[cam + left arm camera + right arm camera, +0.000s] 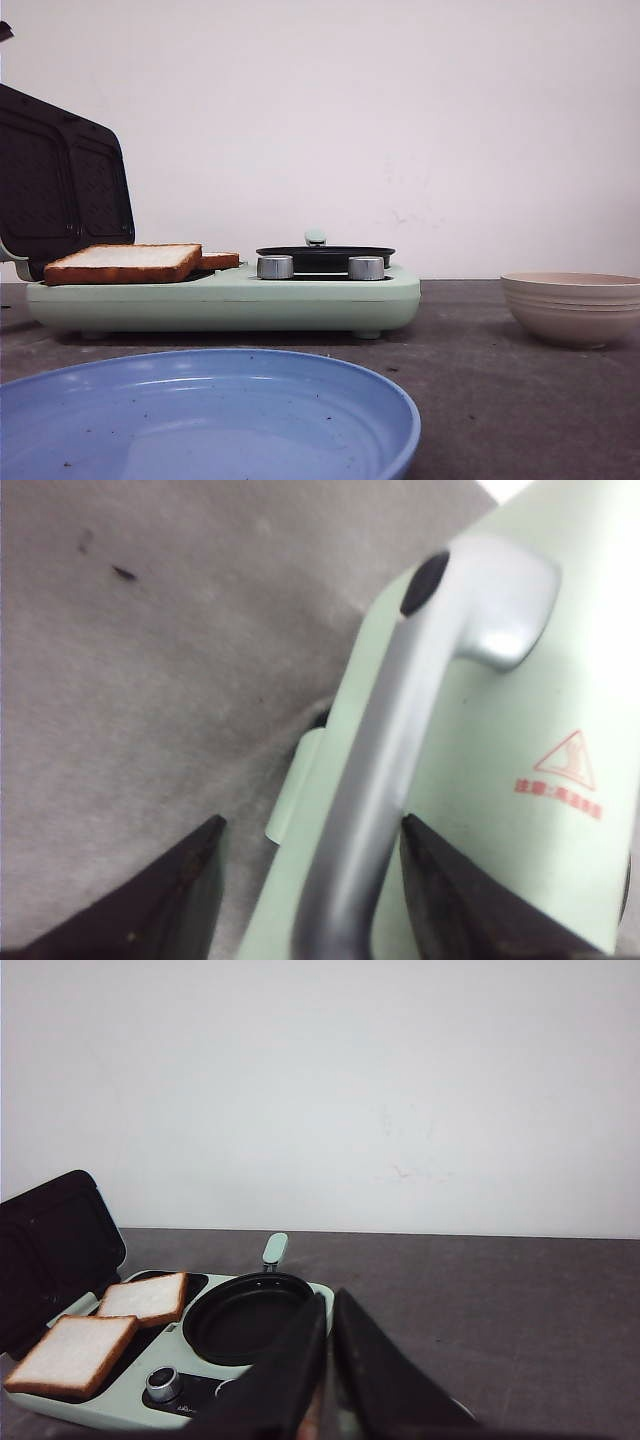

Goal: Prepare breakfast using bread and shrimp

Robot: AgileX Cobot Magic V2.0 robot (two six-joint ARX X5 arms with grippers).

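Appliance: a pale green breakfast maker (225,300) sits on the dark grey surface (480,380), to the left of centre in the front view.
Lid: the dark ribbed lid (60,180) stands open, tilted back at the appliance's left end.
Bread: two square slices (72,1353) (145,1298) lie side by side on the open grill plate, pale faces up and brown crusts showing; in the front view the near slice (125,262) hides most of the far one.
Pan: a round black pan (248,1317) occupies the right half of the appliance, with a pale green knob (316,237) behind it.
Dials: two silver dials (275,267) (366,268) sit on the front edge below the pan.
Plate: a blue plate (200,420) fills the foreground of the front view.
Bowl: a beige bowl (572,307) stands on the surface well to the right of the appliance.
Shrimp: not visible in any view.
Left end effector (310,880): its dark fingers (170,890) are spread wide on either side of the lid's grey handle (390,770), without pressing on it.
Right end effector (330,1360): raised above the surface to the right of the pan, its fingers drawn nearly together with only a thin gap, holding nothing.
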